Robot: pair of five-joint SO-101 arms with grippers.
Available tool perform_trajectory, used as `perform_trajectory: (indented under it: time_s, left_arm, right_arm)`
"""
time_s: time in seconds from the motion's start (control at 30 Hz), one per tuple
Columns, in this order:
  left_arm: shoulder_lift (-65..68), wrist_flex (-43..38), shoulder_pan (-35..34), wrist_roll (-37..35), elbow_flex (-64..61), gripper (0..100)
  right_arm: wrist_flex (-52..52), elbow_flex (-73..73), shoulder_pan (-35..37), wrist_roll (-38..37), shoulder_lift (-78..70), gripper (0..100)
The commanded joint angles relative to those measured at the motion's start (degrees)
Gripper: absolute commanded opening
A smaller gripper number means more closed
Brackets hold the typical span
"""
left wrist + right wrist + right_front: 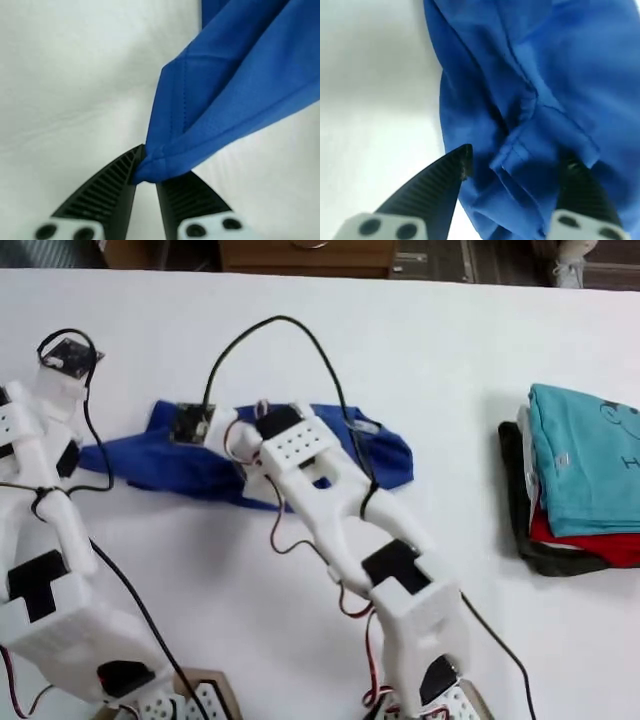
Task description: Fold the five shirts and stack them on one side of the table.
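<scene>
A blue shirt [150,455] lies bunched in a long strip across the left middle of the white table [450,360], its ends pointing left and right. The left gripper [150,170] is pressed together on one corner of this shirt, pinching a folded, hemmed tip of cloth between its dark ribbed fingers [107,187]. In the high view that corner sits at the strip's left end, just beside the left arm [45,540]. The right arm [330,490] stretches from the near edge over the middle of the shirt. The right gripper [517,162] has its jaws spread, one fingertip at the cloth's edge and the other over the rumpled fabric, with a seam between them. Well apart, at the table's right side, stands a stack of folded shirts [560,490]: a teal shirt [585,470] on top, a red shirt [590,540] under it, a dark shirt [515,490] lowest.
</scene>
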State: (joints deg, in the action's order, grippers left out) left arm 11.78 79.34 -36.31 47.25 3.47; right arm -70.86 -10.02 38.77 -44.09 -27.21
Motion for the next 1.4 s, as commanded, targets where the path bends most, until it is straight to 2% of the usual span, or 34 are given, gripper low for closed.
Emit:
perform_trajectory:
  time_s: [0.0,0.37,0.63,0.93,1.13,1.3,1.37]
  left_arm:
    - [-3.25,-0.62,-0.18,0.26,0.66,2]
    - [-3.25,-0.62,-0.18,0.26,0.57,2]
    - [-3.25,-0.62,-0.18,0.35,0.66,2]
    - [-3.25,-2.29,-0.18,0.35,0.22,2]
    - [-3.25,-2.11,-0.35,0.35,0.22,2]
    - [-3.25,-2.11,-0.44,0.35,0.22,2]
    - [-3.25,-2.11,-0.35,0.35,0.22,2]
  right_arm:
    - [0.48,-0.44,0.31,1.23,-0.84,22.5]
    - [3.38,-0.35,-1.19,1.14,-1.89,23.6]
    - [-2.51,-1.93,1.98,1.67,0.84,23.6]
    - [-2.15,-1.93,1.98,1.41,-2.51,23.5]
    - [4.44,-3.08,-2.86,1.14,-7.69,23.4]
    - [1.54,-10.55,-6.64,1.14,-8.13,22.9]
    - [-1.27,-14.59,-7.16,1.14,-7.69,19.7]
